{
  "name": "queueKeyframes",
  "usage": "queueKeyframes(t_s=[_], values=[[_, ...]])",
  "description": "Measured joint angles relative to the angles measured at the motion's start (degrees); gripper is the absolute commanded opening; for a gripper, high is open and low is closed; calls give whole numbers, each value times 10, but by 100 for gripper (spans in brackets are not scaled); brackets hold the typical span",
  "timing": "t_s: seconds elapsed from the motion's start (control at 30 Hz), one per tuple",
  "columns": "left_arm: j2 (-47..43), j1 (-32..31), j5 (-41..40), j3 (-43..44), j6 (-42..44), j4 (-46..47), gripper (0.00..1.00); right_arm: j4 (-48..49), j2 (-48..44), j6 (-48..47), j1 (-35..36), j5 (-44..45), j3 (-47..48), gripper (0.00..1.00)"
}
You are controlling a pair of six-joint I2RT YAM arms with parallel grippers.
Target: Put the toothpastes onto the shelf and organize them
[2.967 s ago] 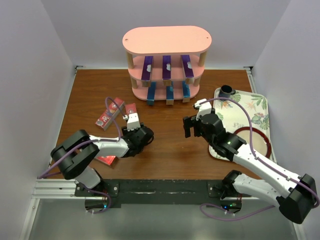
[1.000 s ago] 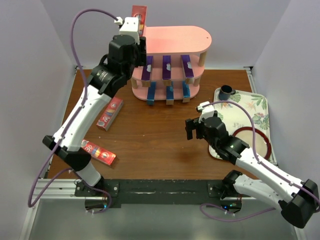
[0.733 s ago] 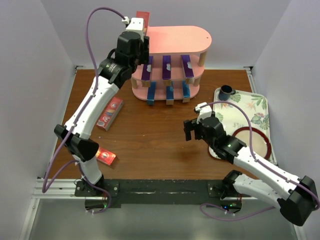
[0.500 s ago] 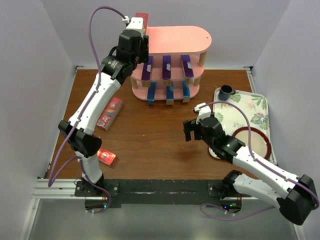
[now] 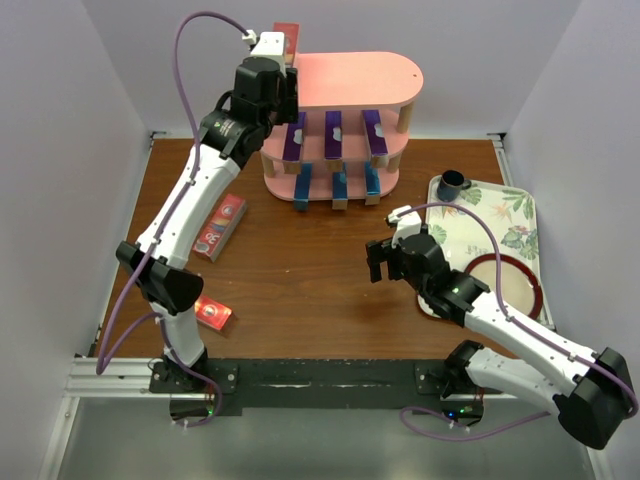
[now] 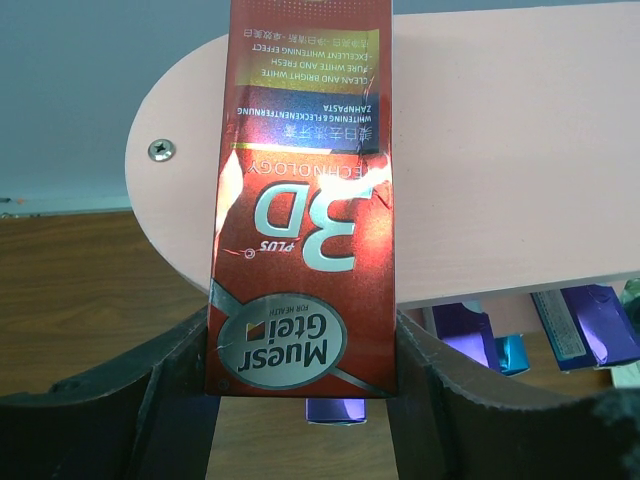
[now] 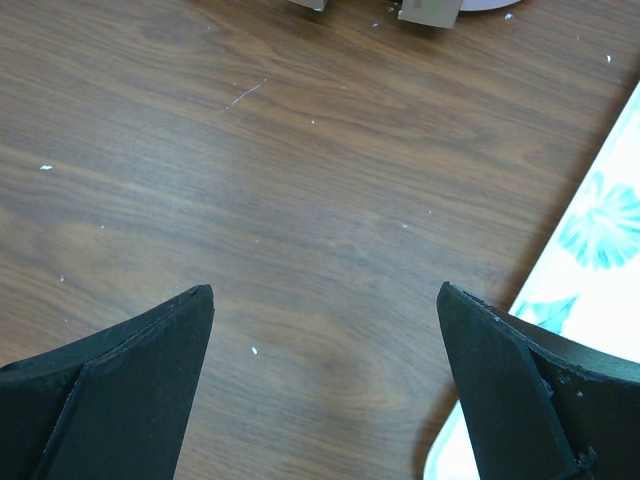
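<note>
The pink three-tier shelf (image 5: 345, 82) stands at the back of the table. Three purple cartons (image 5: 333, 133) lie on its middle board and three blue cartons (image 5: 339, 186) on its bottom board. My left gripper (image 5: 277, 62) is raised at the shelf's top left end, shut on a red "3D" carton (image 6: 302, 210) that reaches out over the pink top board (image 6: 520, 150). Two more red cartons lie on the table, one (image 5: 220, 226) at the left and one (image 5: 212, 313) near the left arm's base. My right gripper (image 7: 325, 330) is open and empty over bare wood.
A floral tray (image 5: 520, 215) lies at the right with a dark cup (image 5: 452, 183) and a red-rimmed plate (image 5: 520, 280) on it; its edge shows in the right wrist view (image 7: 590, 230). Walls close in both sides of the wooden table (image 5: 310, 270).
My left arm took a red carton from the table at the left and lifted it up to the shelf's top left end; it has barely moved in the last half second. The right arm has stayed nearly still.
</note>
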Motion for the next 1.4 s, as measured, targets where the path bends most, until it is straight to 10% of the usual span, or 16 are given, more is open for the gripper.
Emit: queueKeyframes(t_s=[0.87, 1.4], values=[[-76, 0, -2, -64, -24, 24, 100, 1, 7, 0, 0, 0, 0, 99], [-431, 44, -11, -489, 6, 112, 100, 2, -5, 0, 0, 0, -4, 99]])
